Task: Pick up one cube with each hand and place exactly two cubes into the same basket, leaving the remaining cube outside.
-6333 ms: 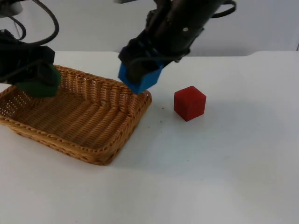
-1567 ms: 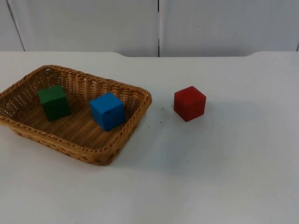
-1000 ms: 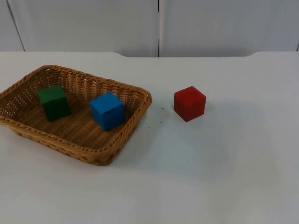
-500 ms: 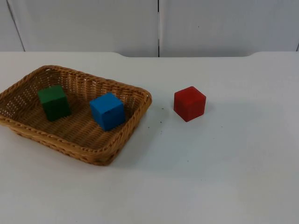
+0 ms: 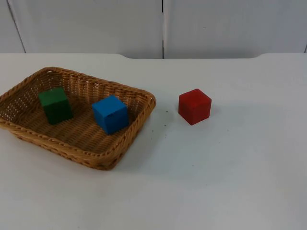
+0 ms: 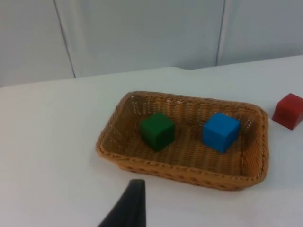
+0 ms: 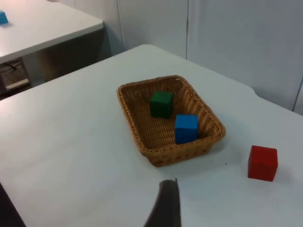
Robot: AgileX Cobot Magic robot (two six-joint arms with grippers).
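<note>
- We see the basket (image 5: 76, 117) lying flat on the table (image 5: 230, 172), its long axis running in the top view from the far left toward the near right; the near-right short end faces the red cube (image 5: 194, 106).
- Inside the basket sit two cubes, apart from each other: the green cube (image 5: 56, 105) toward the left end and the blue cube (image 5: 110, 113) toward the right end, each resting on the woven floor.
- The red cube stands on the table outside the basket, beyond its right end and not touching the rim.
- From the left gripper's (image 6: 128, 208) own view we look down on the basket from well back; the green cube (image 6: 157, 131) is on the left, the blue cube (image 6: 220, 131) beside it on the right, and the red cube (image 6: 289, 110) off to the right beyond the basket.
- One black fingertip of the left gripper stands over bare table, short of the basket's (image 6: 180, 170) near rim; it holds and touches nothing, and we cannot tell how far its fingers are parted.
- The right gripper (image 7: 163, 205) looks on from high and far back; its fingertip hangs over bare table, short of the basket (image 7: 142, 137), with the red cube (image 7: 262, 162) off to one side.
- It grasps nothing we can see, and we cannot tell its opening either.
- A grey wall (image 5: 96, 24) closes off the table's far edge.
</note>
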